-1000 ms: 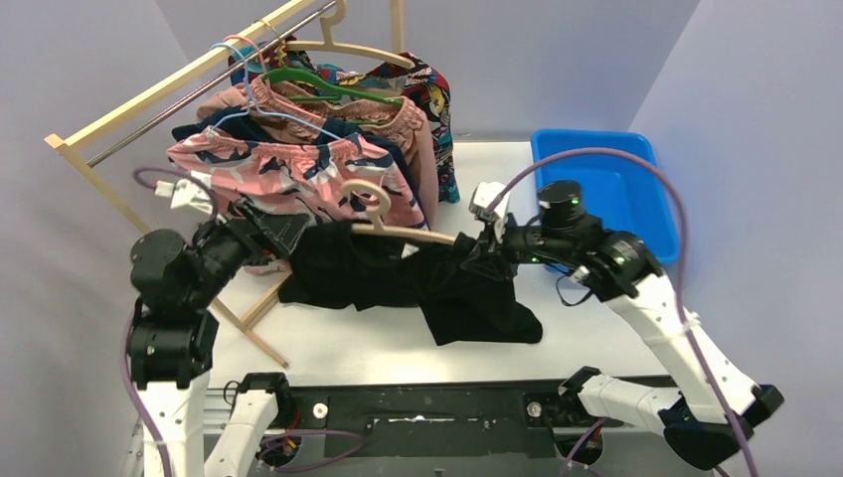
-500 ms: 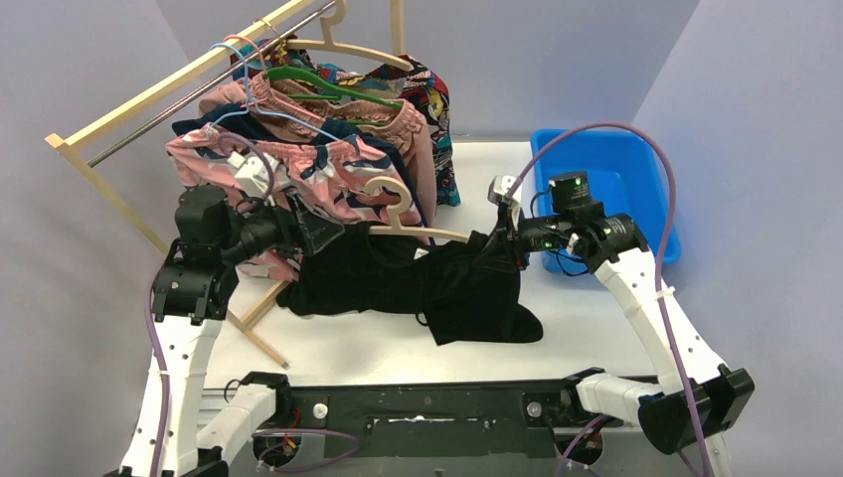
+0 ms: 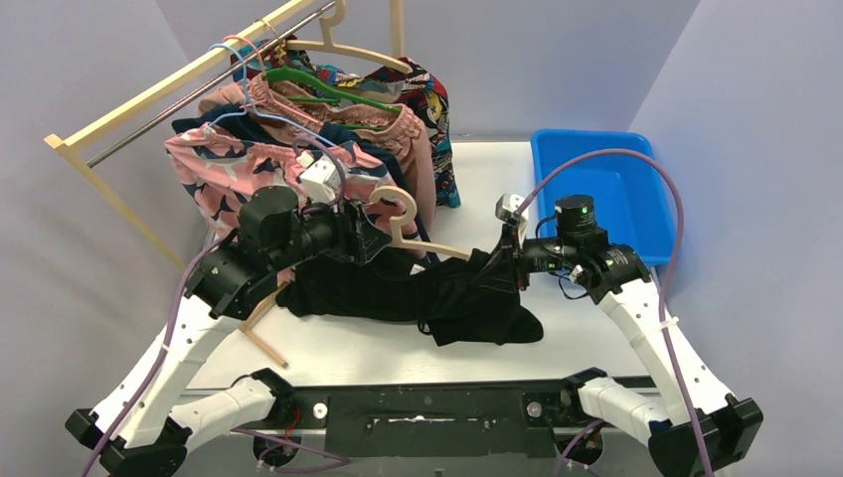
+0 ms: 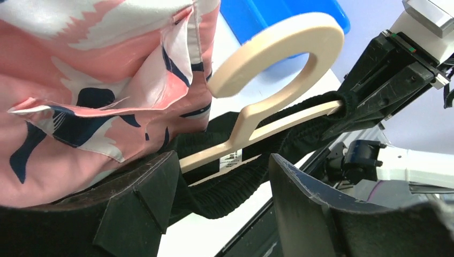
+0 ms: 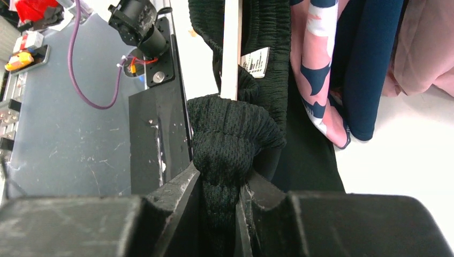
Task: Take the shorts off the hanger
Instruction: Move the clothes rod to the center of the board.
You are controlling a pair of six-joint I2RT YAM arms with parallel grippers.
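Across the desk [image 3: 378, 350], in front of the rack [image 3: 149, 104] with the other shorts [image 3: 258, 164]: black shorts [image 3: 467, 298], waistband threaded on a wooden hanger [image 4: 251, 115]. Soft, light, limp knit; probably stretching and catching on the stiff hanger end rather than sliding off. Best taken at the thick elastic waistband. Right gripper [image 5: 219, 187] clamped on a bunch of that waistband. Left gripper [image 4: 219, 171] apart, straddling hanger arm and waistband near the hook.
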